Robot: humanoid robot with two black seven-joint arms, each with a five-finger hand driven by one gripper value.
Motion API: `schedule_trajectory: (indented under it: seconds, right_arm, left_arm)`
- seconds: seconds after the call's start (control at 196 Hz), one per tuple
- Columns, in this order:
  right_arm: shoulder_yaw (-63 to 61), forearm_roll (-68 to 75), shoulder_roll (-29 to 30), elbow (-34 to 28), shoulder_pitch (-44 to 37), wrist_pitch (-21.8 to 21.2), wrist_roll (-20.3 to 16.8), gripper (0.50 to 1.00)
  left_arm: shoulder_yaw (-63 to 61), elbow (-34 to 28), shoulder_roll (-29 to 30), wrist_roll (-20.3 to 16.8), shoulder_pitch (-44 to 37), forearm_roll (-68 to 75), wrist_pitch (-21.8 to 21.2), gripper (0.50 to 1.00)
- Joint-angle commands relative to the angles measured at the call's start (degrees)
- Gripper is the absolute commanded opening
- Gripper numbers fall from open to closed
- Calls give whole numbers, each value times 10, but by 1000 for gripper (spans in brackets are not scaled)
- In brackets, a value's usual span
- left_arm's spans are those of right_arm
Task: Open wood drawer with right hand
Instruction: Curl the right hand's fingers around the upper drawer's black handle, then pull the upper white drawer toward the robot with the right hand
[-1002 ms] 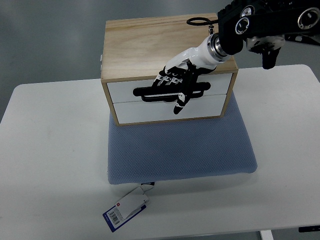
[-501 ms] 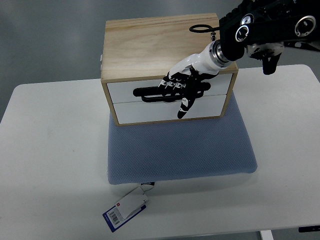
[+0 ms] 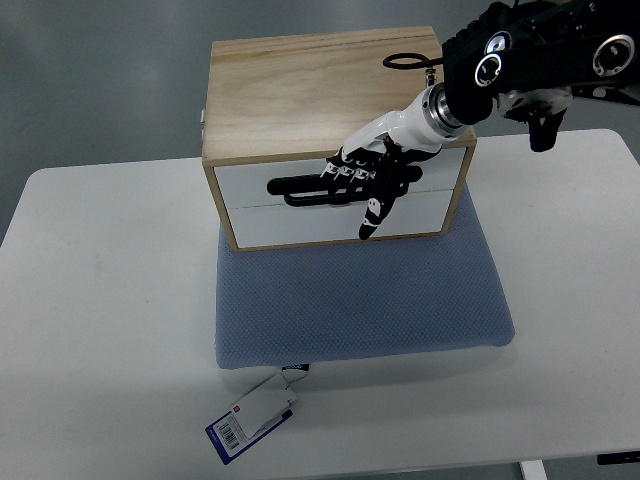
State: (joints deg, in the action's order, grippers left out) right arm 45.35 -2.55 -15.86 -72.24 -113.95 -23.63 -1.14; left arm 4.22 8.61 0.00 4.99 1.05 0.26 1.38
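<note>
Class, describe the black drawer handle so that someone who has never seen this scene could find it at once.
On the white table a wooden box stands on a blue mat. Its white front has two drawers. The handle is the long black bar across the upper drawer, under the right robot hand; it is the front's only dark fitting.

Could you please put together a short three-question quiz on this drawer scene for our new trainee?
1. True or false: the right hand is at the black handle of the upper drawer.
2. What does the wooden drawer box stand on? A) bare table B) blue mat C) a tray
3. Fill in: a tag with a barcode lies on the white table by the mat's near-____ corner.

Key: 1 true; 2 B, the blue mat; 3 left.
</note>
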Motion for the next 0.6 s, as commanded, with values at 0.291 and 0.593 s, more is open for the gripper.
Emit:
schedule_trajectory:
  seconds: [0.291,0.593]
  right_arm:
    - [3,0,-18,-25,-8,-42,1,924]
    - [4,-1,-44,-68,-29,-63,2,924]
  left_arm:
    - [0,0,0,0,0,0,0,1000]
    - [0,0,0,0,0,0,0,1000]
